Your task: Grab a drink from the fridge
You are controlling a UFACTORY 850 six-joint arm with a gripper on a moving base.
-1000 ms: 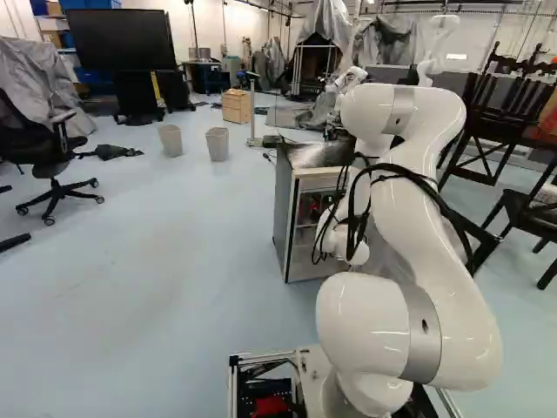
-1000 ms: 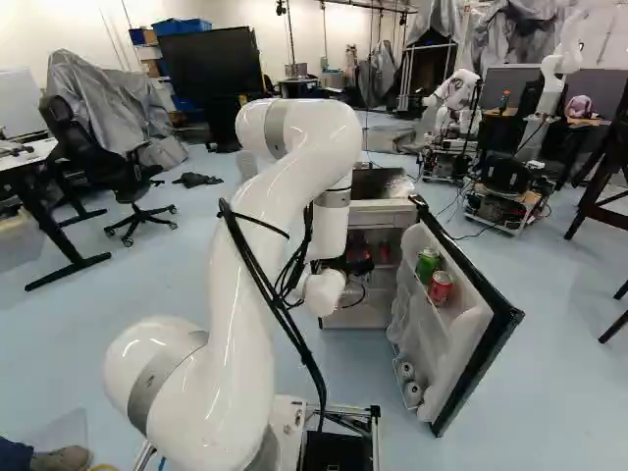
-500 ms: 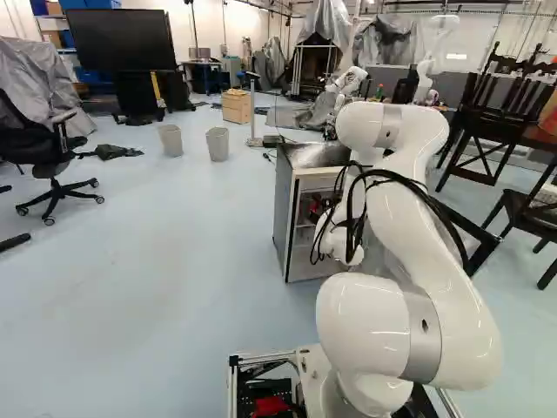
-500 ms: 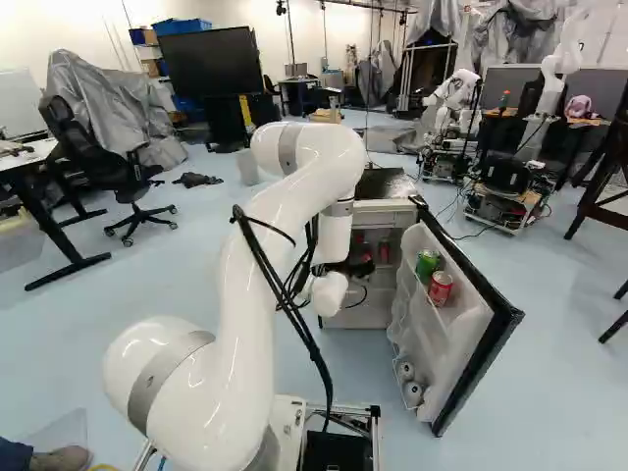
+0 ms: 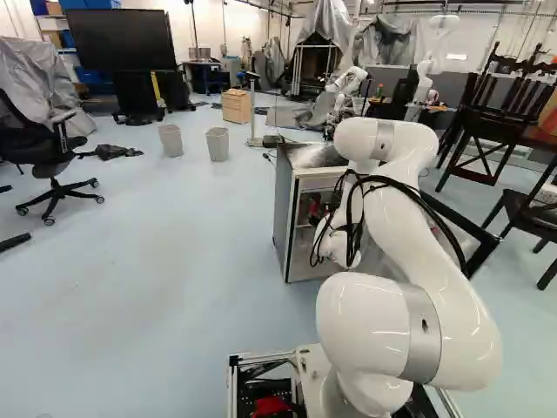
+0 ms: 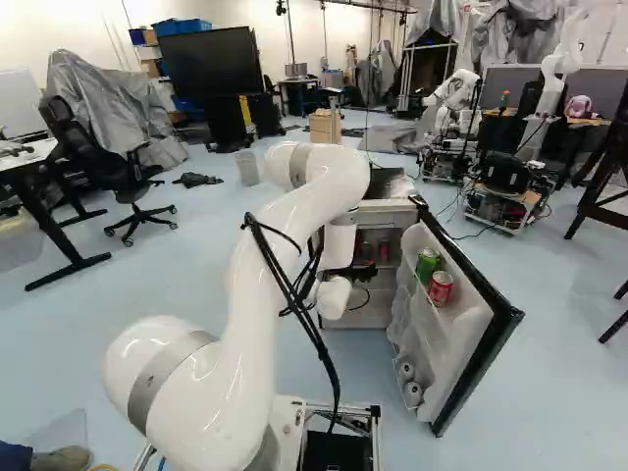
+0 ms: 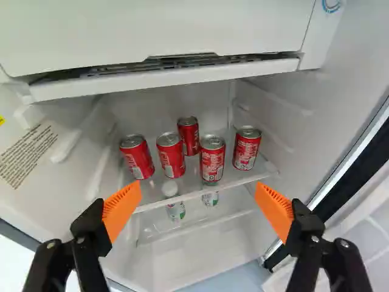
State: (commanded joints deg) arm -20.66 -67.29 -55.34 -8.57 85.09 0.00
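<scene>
Gripper (image 6: 351,272) is held at the open fridge (image 6: 385,208), near ctr of the right base view; fridge is also seen just R of ctr in the left base view. In the wrist view, the fingers are spread wide apart, i.e. released.

Task's drinks, 5 red cans (image 7: 213,159), are stood upright on a clear shelf (image 7: 193,187) inside, ahead of the gripper & seen btwn its orange pads (image 7: 122,210), apart from both. One of the 5 is set back behind the rest. Below that shelf, 2 white-&-green containers (image 7: 175,210) are seen, also btwn the pads.

On the swung-open door (image 6: 459,332), R of ctr in the right base view, a green can (image 6: 427,263) & a red one (image 6: 441,288) are held on the upper rack, w/ 2 white-ended items (image 6: 413,393) on the lower rack.
</scene>
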